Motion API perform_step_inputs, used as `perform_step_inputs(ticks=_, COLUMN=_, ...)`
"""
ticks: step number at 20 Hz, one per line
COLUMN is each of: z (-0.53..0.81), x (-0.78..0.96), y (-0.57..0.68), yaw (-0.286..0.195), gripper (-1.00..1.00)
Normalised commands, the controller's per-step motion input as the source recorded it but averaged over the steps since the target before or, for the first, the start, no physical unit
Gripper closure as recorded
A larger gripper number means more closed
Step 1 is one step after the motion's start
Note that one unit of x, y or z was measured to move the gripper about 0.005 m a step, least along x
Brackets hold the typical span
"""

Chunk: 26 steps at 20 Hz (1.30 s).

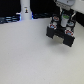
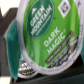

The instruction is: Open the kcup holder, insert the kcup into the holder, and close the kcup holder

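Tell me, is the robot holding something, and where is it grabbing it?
Yes. The gripper holds the kcup, the pod with the green Dark Magic lid. Its fingers seem to pinch the pod's sides.

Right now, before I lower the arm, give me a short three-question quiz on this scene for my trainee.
1. True or false: the pod in the wrist view has a red lid.
2. Which two words are printed large on that lid, under the brand name?
3. In the exterior view, where does the white bottle stand? A) to the view's left of the black holder B) to its right C) on top of it
Key: 1 false, it is green; 2 Dark Magic; 3 A.
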Motion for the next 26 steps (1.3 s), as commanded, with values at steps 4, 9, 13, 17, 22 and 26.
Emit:
perform_step_inputs(ticks=4, z=0.09, x=-0.07, y=-0.30, yaw=0.000, gripper=1.00)
perform_step_inputs(ticks=9, z=0.00, x=-0.11, y=-0.17, yaw=0.012, gripper=1.00)
perform_step_inputs(ticks=13, z=-0.01, x=-0.15, y=-0.27, yaw=0.013, gripper=1.00)
perform_step_inputs(ticks=17, z=-0.10, x=-0.12, y=-0.24, yaw=0.009, gripper=1.00)
perform_step_inputs(ticks=22, z=-0.05, x=-0.04, y=-0.07, yaw=-0.003, gripper=1.00)
perform_step_inputs(ticks=26, z=-0.17, x=0.01, y=-0.07, yaw=-0.005, gripper=1.00)
